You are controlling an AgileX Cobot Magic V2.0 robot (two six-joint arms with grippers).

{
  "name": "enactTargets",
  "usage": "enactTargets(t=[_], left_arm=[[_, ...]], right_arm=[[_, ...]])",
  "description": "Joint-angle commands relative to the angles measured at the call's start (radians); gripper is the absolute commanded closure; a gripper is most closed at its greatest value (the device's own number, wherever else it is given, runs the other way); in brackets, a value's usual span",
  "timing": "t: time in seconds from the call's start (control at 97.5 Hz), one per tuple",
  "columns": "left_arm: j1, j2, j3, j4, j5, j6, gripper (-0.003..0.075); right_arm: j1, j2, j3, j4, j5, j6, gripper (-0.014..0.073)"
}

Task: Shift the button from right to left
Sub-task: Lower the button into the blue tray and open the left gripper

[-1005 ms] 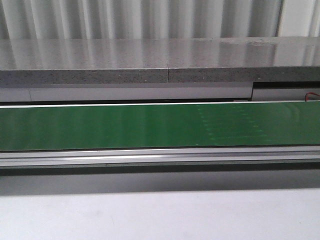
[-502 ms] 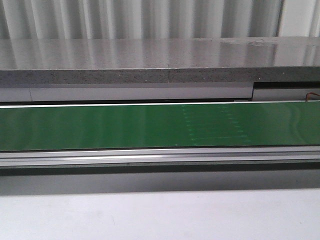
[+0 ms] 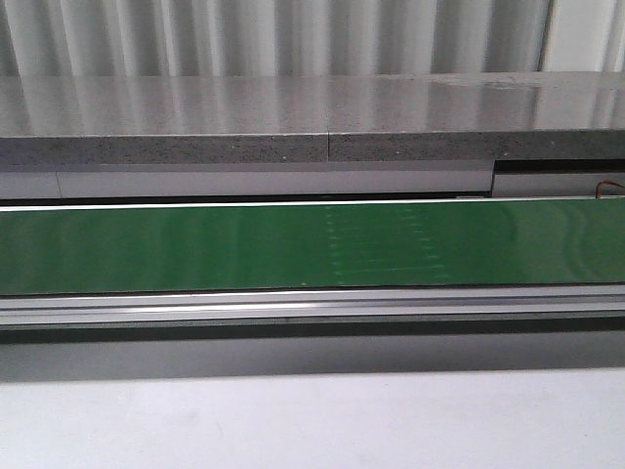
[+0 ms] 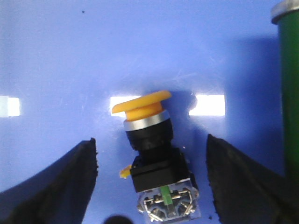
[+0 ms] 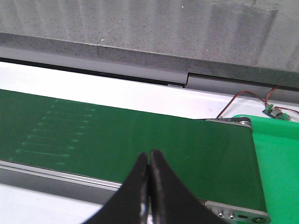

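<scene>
Button [image 4: 152,154], with its round orange cap on a silver ring, a black neck and a blocky base showing metal terminals, lies on a blue surface [image 4: 70,56] in the left wrist view. It sits between the two dark fingers [image 4: 51,186] of the left pincer [image 4: 152,182], tilted so the cap points away from the camera. The left pincer is spread wide, each finger standing clear of the button with blue showing on both sides. A green cylinder with a metal rim rises along one edge of that view, well apart from the button.

The right pincer [image 5: 149,186] hangs over a green conveyor belt [image 5: 140,140], its two black fingers pressed together with nothing between them. Near the belt's end lie a green mat [image 5: 280,154] and a small circuit board [image 5: 273,111] with red wires.

The front view shows the green conveyor belt [image 3: 195,249] running across the frame, bearing a faint patch of pale stitched lines [image 3: 381,249], with a grey speckled ledge [image 3: 293,122] behind it and a white surface [image 3: 293,420] in front. Neither arm nor the button appears in that view.
</scene>
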Motion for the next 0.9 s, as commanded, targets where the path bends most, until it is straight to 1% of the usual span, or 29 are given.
enactTargets(t=[0.0,0.226,0.441,0.502,0.513,0.595,0.728,0.892], left_arm=[[0.006,-0.045,-0.027,-0.023,-0.024,0.002,0.0221],[0.006,-0.100,-0.027,-0.071,-0.069,0.002,0.0223],[-0.011,-0.224,-0.027,-0.175,-0.097,0.002,0.0227],[-0.032,-0.267,-0.027,-0.195,-0.100,0.002,0.0227],[-0.112,-0.379,-0.027,-0.241,-0.074,0.002,0.0227],[-0.156,-0.423,-0.027,-0.241,-0.060,0.002,0.0227],[-0.211,-0.505,-0.003,-0.252,-0.054,0.002,0.0227],[-0.249,-0.638,0.094,-0.319,-0.081,0.002,0.0227]], right_arm=[[0.000,0.003,-0.025,0.010,-0.072,-0.007,0.0662],[0.000,0.003,-0.025,0.010,-0.072,-0.007,0.0662],[0.000,0.003,-0.025,0.010,-0.072,-0.007,0.0662],[0.000,0.003,-0.025,0.010,-0.072,-0.007,0.0662],[0.000,0.003,-0.025,0.010,-0.072,-0.007,0.0662],[0.000,0.003,-0.025,0.010,-0.072,-0.007,0.0662],[0.000,0.003,-0.025,0.010,-0.072,-0.007,0.0662],[0.000,0.003,-0.025,0.010,-0.072,-0.007,0.0662]])
